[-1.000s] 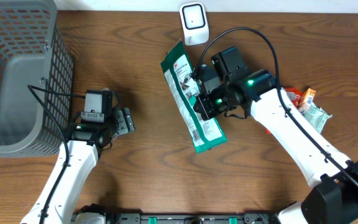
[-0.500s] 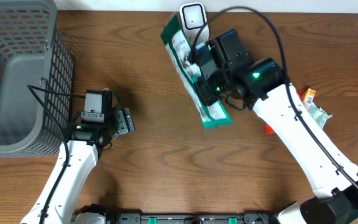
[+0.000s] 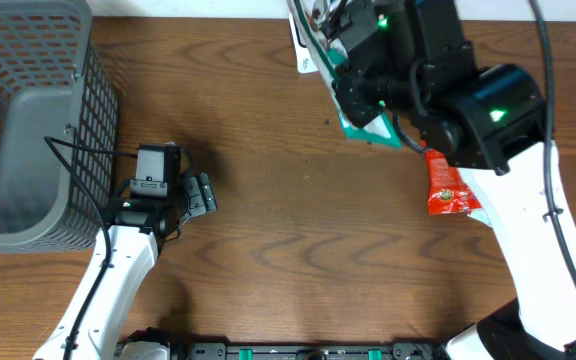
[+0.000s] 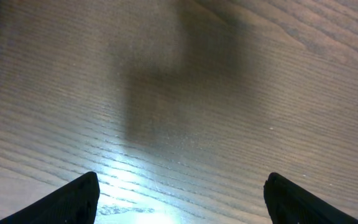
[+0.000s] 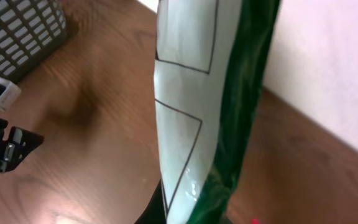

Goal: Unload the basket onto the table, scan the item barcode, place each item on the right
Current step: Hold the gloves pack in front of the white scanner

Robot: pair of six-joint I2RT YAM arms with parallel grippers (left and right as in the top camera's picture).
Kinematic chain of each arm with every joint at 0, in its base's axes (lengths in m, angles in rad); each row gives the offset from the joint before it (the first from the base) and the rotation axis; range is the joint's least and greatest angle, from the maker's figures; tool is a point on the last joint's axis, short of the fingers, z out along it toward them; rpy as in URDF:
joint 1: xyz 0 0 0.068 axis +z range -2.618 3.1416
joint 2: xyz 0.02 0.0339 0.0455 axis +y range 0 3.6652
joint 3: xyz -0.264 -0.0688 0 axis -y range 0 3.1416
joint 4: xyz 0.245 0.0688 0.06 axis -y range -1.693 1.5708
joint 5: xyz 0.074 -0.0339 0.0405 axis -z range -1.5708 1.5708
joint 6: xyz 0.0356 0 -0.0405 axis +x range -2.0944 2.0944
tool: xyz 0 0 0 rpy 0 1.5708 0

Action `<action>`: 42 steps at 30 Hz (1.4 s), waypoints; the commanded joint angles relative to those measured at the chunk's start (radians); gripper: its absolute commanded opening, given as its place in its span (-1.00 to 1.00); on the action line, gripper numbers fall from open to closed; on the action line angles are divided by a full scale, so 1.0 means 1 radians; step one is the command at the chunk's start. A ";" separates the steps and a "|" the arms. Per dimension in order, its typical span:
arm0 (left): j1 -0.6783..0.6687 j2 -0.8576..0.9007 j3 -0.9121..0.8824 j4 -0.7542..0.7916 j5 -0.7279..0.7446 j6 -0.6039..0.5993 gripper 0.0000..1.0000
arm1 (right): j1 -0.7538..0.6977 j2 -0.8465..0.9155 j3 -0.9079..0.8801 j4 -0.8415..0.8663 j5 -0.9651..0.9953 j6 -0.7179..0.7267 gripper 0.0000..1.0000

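Two grippers: left gripper spread, idle; right gripper pinching the packet.
Packet: upright in that gripper, off the bench.
Risk: we fear it slipping, or its barcode turned away, unscanned.

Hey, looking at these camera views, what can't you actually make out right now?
Barcode on the green-and-white flat packet: right wrist view shows only blurred blank panels; overhead, the right arm covers most of it.
Red crinkly packet: overhead, its upper end sits under the arm; print too small.
Green packet's top: cut off by the upper frame edge in both views.
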 commanded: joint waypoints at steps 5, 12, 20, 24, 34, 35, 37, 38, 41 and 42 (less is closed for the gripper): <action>0.003 -0.006 -0.001 -0.002 -0.013 -0.002 0.71 | 0.025 0.130 0.045 -0.056 0.089 -0.280 -0.98; 0.003 -0.006 -0.001 -0.002 -0.013 -0.002 0.71 | 0.117 0.278 0.045 -0.034 0.394 -0.605 -0.98; 0.003 -0.006 -0.001 -0.002 -0.012 -0.002 0.71 | 0.172 0.466 0.045 0.172 0.596 -0.927 -0.98; 0.003 -0.006 -0.001 -0.002 -0.013 -0.002 0.71 | 0.173 0.544 0.045 0.329 0.634 -1.044 -0.98; 0.003 -0.006 -0.001 -0.002 -0.013 -0.002 0.71 | 0.155 0.679 0.045 0.744 0.634 -1.219 -0.98; 0.003 -0.006 -0.001 -0.002 -0.013 -0.002 0.71 | 0.149 0.696 0.045 0.792 0.634 -1.234 -0.98; 0.003 -0.006 -0.001 -0.002 -0.013 -0.002 0.71 | 0.139 0.722 0.045 0.860 0.633 -1.262 -0.98; 0.003 -0.006 -0.001 -0.002 -0.012 -0.002 0.72 | 0.134 0.735 0.045 0.893 0.633 -1.278 -0.98; 0.003 -0.006 -0.001 -0.002 -0.013 -0.002 0.72 | 0.116 0.776 0.045 1.017 0.633 -1.310 -0.98; 0.003 -0.006 -0.001 -0.002 -0.012 -0.002 0.71 | 0.111 0.785 0.045 1.048 0.633 -1.318 -0.98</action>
